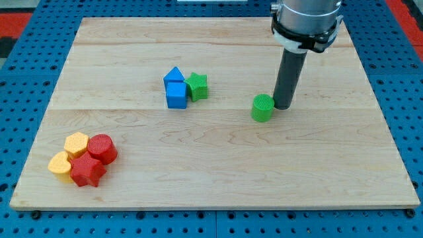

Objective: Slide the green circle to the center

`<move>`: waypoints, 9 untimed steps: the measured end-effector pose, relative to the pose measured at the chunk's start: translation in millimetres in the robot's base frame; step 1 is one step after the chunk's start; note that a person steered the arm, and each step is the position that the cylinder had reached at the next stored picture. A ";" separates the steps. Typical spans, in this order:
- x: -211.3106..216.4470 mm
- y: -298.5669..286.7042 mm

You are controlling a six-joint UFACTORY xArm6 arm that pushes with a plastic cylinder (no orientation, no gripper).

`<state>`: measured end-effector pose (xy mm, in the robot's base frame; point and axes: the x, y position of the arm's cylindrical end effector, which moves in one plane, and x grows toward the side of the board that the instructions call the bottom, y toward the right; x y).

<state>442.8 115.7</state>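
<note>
Green circle [262, 108] touches my tip [283, 106], mid-board.

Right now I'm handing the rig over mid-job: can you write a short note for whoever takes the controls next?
Tip: my tip is down at the board, right beside the green circle, on its right and slightly toward the view's top. Whether it actually touches the block I cannot tell.
Job's block: the green circle sits right of the board's middle.
Other blocks: blue triangle, blue cube and green star are clustered left of centre; yellow blocks, red cylinder and red star are grouped at the bottom left.
Done: tip placed behind the circle.
Left: push it leftward to the centre, probably stopping short of the blue-green cluster.
</note>
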 end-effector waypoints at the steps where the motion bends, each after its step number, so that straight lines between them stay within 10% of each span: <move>1: 18.8 -1.2; 9: 9.5 -112.5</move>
